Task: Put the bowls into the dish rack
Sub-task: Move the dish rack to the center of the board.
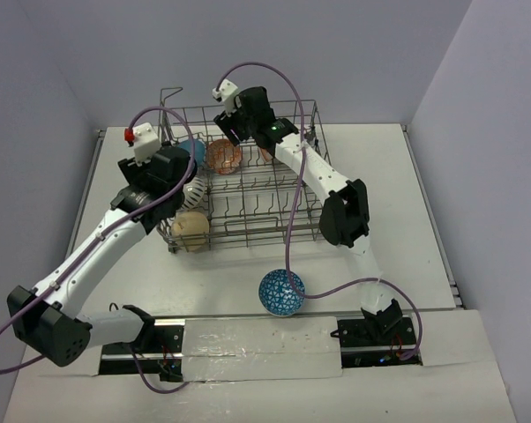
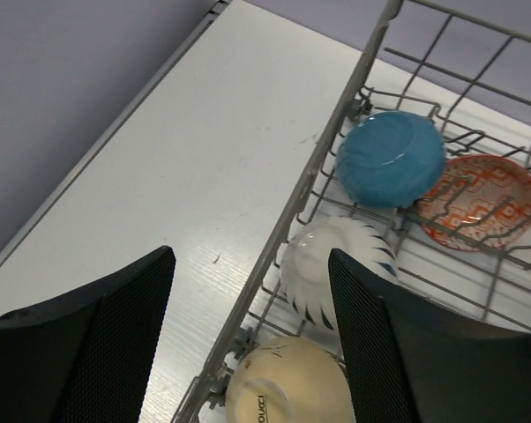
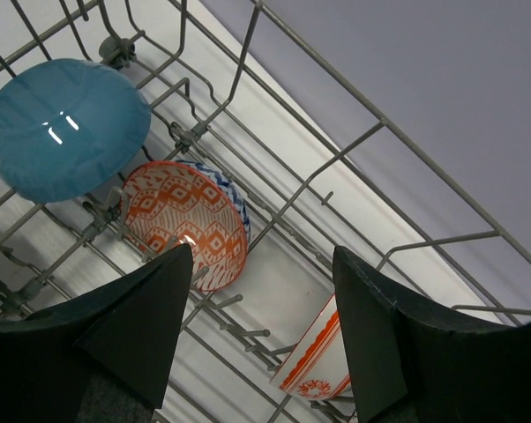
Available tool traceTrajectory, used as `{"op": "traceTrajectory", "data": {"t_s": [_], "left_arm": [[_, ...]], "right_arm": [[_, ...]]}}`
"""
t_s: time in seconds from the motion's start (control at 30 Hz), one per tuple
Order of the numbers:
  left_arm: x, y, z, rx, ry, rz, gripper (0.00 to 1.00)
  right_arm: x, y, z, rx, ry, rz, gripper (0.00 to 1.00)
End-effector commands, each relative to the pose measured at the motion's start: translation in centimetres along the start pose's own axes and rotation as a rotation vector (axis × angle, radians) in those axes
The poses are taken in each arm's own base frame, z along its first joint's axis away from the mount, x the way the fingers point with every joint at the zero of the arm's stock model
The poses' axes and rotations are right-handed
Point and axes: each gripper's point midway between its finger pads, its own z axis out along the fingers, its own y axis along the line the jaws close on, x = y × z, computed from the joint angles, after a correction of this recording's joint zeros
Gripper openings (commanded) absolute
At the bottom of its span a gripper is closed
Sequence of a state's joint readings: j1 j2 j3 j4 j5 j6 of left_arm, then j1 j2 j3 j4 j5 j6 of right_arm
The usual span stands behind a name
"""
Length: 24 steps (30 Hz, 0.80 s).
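Loading step, judged near its end. Five bowls among the tines of the dish rack (image 1: 248,211): blue bowl (image 2: 391,159), white streaked bowl (image 2: 336,264), cream bowl (image 2: 287,383), orange patterned bowl (image 3: 186,220), orange-rimmed bowl (image 3: 314,357). Not yet loaded: patterned blue bowl (image 1: 281,293) on the table, near side of the rack, apart from it. Left gripper (image 2: 250,282) over the rack's left edge, fingers apart, empty. Right gripper (image 3: 264,264) over the far row, fingers apart, empty. Next, likely: reach to the table bowl, grip its rim, pick a free slot.

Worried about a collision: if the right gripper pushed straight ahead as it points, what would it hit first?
Probably the dish rack's wire tines, just beside the orange patterned bowl; depth is unclear.
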<state>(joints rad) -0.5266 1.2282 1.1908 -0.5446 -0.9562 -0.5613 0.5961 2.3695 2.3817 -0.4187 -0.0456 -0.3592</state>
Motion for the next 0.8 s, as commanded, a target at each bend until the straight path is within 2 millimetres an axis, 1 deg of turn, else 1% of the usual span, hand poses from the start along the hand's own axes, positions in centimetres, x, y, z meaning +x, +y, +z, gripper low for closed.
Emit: {"op": "traceTrajectory", "data": {"t_s": [0.0,0.03,0.13,0.2,0.23,0.3,0.33,0.37,0.43,0.47,0.5,0.57,0.67,0.77], "left_arm": [[-1.2,1.0,0.5,-0.085,-0.03,0.015,0.76],[-1.1,1.4,0.7,-0.108,-0.031,0.03,0.76],[-0.2,1.7,1.2,-0.15,-0.009,0.068,0.76],[0.9,1.4,1.7,-0.14,0.028,0.069,0.76],[1.5,1.7,2.0,-0.142,0.051,0.076,0.76],[2.5,1.3,2.2,-0.11,0.098,0.068,0.71],[2.9,1.4,2.3,-0.104,0.112,0.069,0.67],[3.2,1.0,2.2,-0.077,0.127,0.065,0.57],[3.1,0.6,1.9,-0.036,0.128,0.053,0.46],[3.0,0.5,1.8,-0.023,0.13,0.048,0.35],[2.9,0.2,1.4,0.015,0.136,0.043,0.29],[3.0,-0.1,1.2,0.046,0.139,0.034,0.21],[3.2,-0.3,0.8,0.086,0.148,0.04,0.19],[3.6,-0.5,0.7,0.109,0.16,0.065,0.2]], "right_arm": [[-2.3,-0.9,0.0,0.024,-0.082,-0.027,0.72],[-2.1,-1.0,0.1,0.023,-0.08,-0.026,0.72],[-1.6,-1.3,0.1,0.017,-0.071,-0.01,0.72],[-1.5,-1.8,-0.2,0.022,-0.074,0.0,0.72],[-1.1,-1.8,-0.1,0.019,-0.067,0.001,0.72],[-1.1,-2.0,-0.3,0.017,-0.067,0.004,0.72],[-0.9,-2.1,-0.3,0.019,-0.064,0.005,0.72],[-0.9,-2.2,-0.3,0.019,-0.065,0.01,0.72],[-0.8,-2.3,-0.2,0.017,-0.064,0.016,0.73],[-0.7,-2.3,-0.2,0.017,-0.063,0.016,0.73],[-0.7,-2.3,-0.3,0.016,-0.06,0.017,0.73],[-0.5,-2.2,-0.4,0.014,-0.056,0.016,0.73],[-0.5,-2.3,-0.6,0.018,-0.053,0.017,0.73],[-0.5,-2.5,-0.9,0.024,-0.052,0.023,0.73]]}}
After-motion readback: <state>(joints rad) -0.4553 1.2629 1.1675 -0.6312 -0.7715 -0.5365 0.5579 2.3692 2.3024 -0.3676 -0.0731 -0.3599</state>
